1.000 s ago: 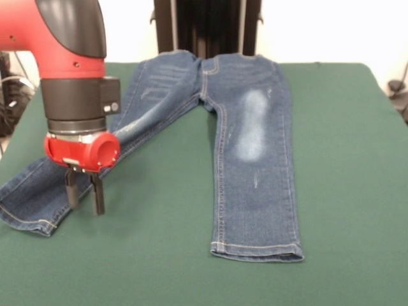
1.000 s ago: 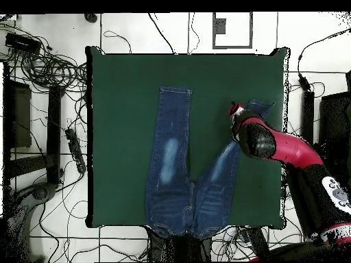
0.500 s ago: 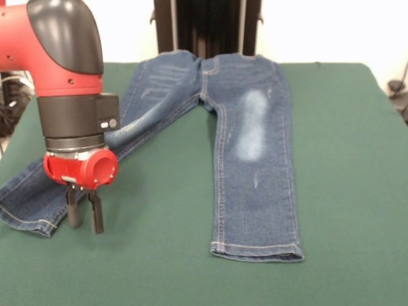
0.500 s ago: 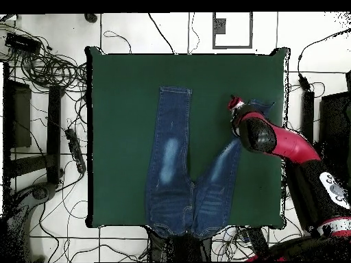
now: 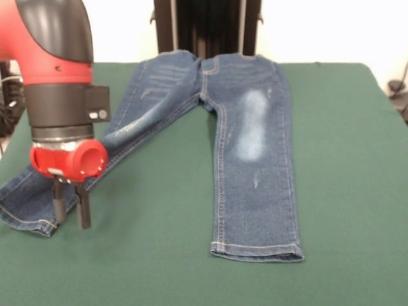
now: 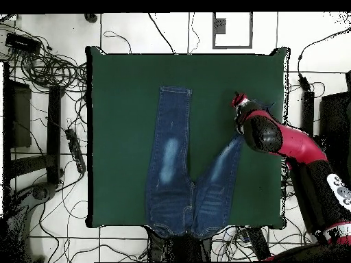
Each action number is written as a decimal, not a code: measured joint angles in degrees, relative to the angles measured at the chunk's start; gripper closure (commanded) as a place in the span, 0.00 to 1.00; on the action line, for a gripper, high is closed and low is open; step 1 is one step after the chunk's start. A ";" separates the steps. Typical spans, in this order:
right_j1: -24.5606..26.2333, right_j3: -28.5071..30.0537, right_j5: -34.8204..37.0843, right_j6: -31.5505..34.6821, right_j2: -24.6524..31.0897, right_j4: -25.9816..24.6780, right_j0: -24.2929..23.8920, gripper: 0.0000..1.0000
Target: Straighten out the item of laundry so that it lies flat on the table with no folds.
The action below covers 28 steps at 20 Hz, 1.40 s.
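A pair of blue jeans (image 5: 255, 127) lies on the dark green table (image 5: 350, 159), its waistband at the far edge. One leg runs straight toward the front; the other splays diagonally to the left, its hem (image 5: 29, 220) near the left edge. My gripper (image 5: 71, 215) hangs over that hem's inner end, open, its two black fingers (image 5: 83, 213) pointing down with a narrow gap and nothing visibly between them. Seen from overhead, the jeans (image 6: 171, 157) form a V and the gripper (image 6: 238, 101) sits at the tip of the splayed leg, which the arm partly hides.
In the overhead view, cables and dark equipment (image 6: 41, 68) lie on the floor around the table (image 6: 123, 103). The splayed leg's hem lies close to the table's side edge (image 6: 284, 137). Green cloth shows between and beside the legs.
The arm has shifted sideways along the splayed leg toward its hem and come a little higher. The jeans have not moved.
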 measured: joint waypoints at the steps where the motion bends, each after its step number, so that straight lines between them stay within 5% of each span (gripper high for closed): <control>1: -0.50 0.15 0.00 0.00 0.00 0.01 -0.11 0.00; 11: -6.96 2.09 0.00 0.00 0.00 0.01 -0.57 0.00; 28: -4.27 2.26 -0.01 0.00 -0.19 -0.17 -0.57 0.00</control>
